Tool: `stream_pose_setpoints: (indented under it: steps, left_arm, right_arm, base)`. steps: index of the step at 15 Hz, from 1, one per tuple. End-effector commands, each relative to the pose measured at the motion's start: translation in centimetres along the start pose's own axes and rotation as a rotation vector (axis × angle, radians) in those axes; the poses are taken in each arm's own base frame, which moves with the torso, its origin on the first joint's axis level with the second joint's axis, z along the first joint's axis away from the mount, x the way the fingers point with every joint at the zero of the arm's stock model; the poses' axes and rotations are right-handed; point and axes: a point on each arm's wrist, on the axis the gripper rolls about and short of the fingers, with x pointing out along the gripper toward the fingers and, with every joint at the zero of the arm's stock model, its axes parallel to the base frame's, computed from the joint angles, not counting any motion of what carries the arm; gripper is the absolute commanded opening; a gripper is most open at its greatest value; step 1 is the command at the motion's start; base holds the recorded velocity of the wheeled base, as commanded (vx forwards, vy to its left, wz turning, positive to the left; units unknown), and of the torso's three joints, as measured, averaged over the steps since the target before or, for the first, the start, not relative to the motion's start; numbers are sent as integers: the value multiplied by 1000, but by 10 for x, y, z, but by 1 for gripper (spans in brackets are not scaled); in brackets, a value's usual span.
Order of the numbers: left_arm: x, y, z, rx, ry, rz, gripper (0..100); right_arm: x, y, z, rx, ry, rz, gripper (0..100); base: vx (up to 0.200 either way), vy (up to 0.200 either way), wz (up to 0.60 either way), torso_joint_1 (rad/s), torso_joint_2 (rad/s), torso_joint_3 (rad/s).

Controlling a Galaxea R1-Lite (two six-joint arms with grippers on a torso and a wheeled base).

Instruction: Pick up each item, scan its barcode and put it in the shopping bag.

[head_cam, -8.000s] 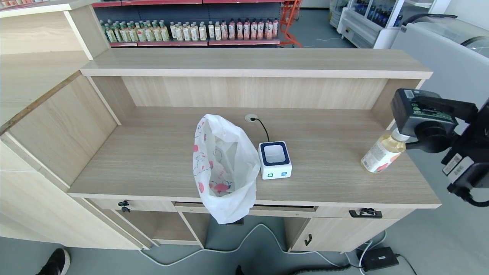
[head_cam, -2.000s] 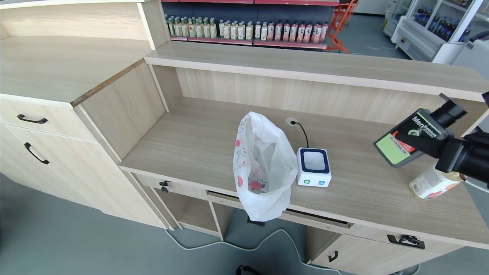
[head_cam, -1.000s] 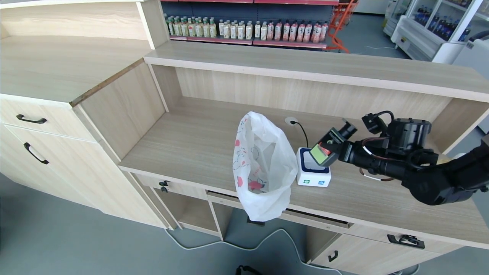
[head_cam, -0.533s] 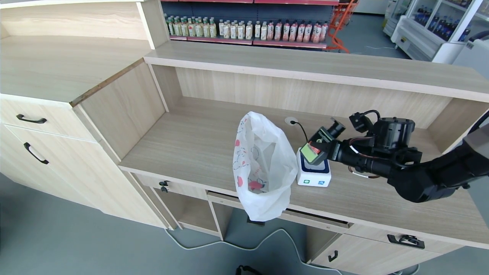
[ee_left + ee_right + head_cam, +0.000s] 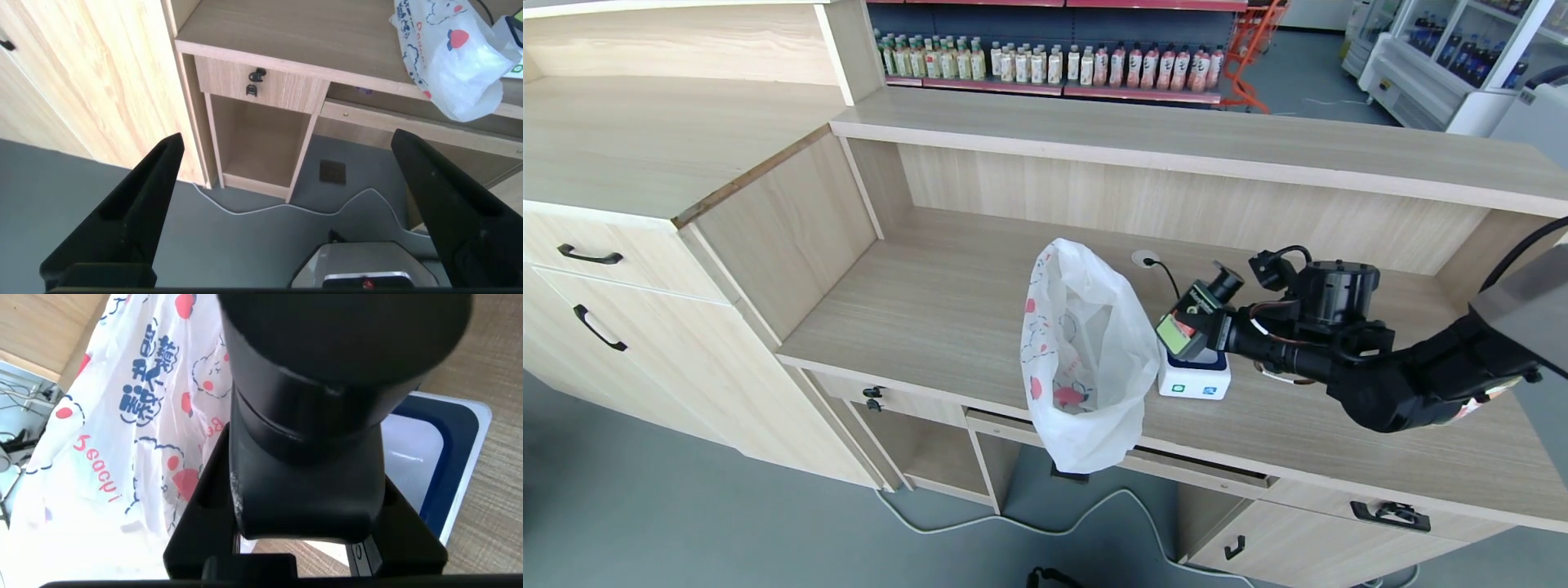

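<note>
Right end effector [image 5: 1211,325]: pinching a dark bottle [image 5: 1178,333] above the scanner [image 5: 1194,379].
Left end effector [image 5: 286,204]: spread, empty.
Bag [image 5: 1086,359]: scanner's 9 o'clock.
Risk: barcode may face away, so the scan misses; bottle may snag the bag rim.

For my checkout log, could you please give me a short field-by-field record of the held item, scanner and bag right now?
held item: dark bottle with black cap and green label, tilted, gripped by the right gripper
item position: over the white box scanner with blue-framed window, toward its bag side
bag: white plastic shopping bag with red prints, mouth open, right beside the scanner
surface: light wooden counter
left gripper: open, in front of the counter
stage: at the scanner, not yet bagged
</note>
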Motion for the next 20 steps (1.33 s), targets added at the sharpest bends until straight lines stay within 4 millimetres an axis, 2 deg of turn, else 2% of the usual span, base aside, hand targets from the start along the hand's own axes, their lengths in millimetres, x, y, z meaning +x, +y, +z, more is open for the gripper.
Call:
stream_pose_setpoints:
  steps: [1, 12, 20]
  left_arm:
    - [0, 0, 0, -1, 0, 0, 100]
    - [0, 0, 0, -1, 0, 0, 100]
    - [0, 0, 0, -1, 0, 0, 100]
  right_arm:
    - [4, -2, -1, 2, 0, 0, 0]
    - [16, -11, -6, 7, -1, -1, 0]
    - [6, -8, -6, 6, 9, -15, 0]
  base:
    - [0, 0, 0, 0, 0, 0]
    - [0, 0, 0, 0, 0, 0]
    - [0, 0, 0, 0, 0, 0]
